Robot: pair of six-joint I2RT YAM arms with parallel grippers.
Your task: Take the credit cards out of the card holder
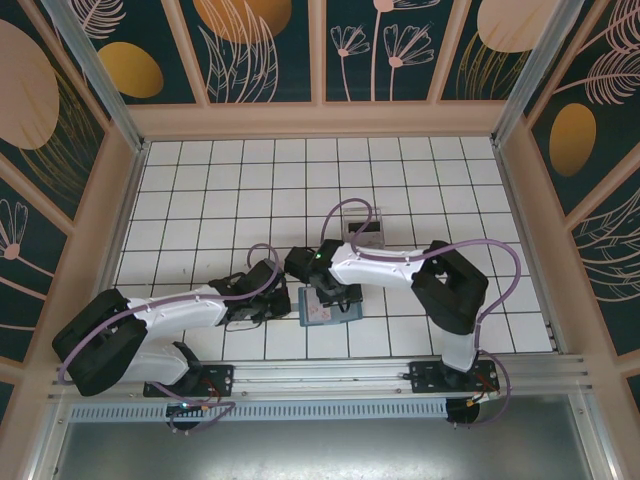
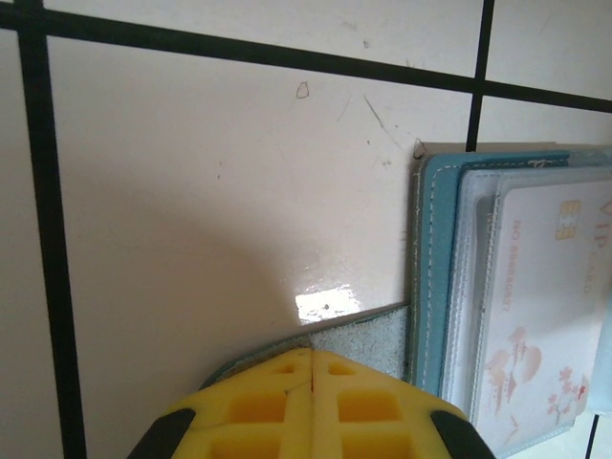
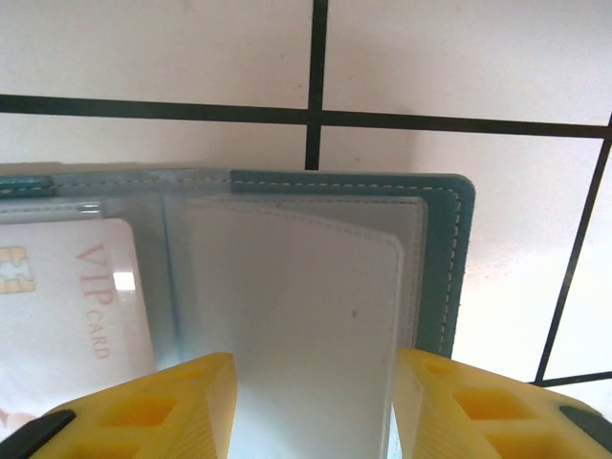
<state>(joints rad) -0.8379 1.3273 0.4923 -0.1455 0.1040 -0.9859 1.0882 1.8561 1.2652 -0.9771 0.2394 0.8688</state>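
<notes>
From above, both my arms meet over the wallet [image 1: 318,314] on the tiled table [image 1: 200,200], and the right gripper [image 1: 335,297] hides only its upper right part.

Left wrist: the left gripper [image 2: 311,387] is pressed closed at a grey flap corner. I cannot tell if it pinches it. A white card [image 2: 540,316] sits sleeved in the wallet, cut off at the frame edge.

Right wrist: the fingers stand apart and empty, straddling a clear sleeve [image 3: 296,316].

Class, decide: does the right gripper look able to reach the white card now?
Probably yes: the right gripper hangs open over the card holder, and the white card lies just beside it, tucked in a clear sleeve.
</notes>
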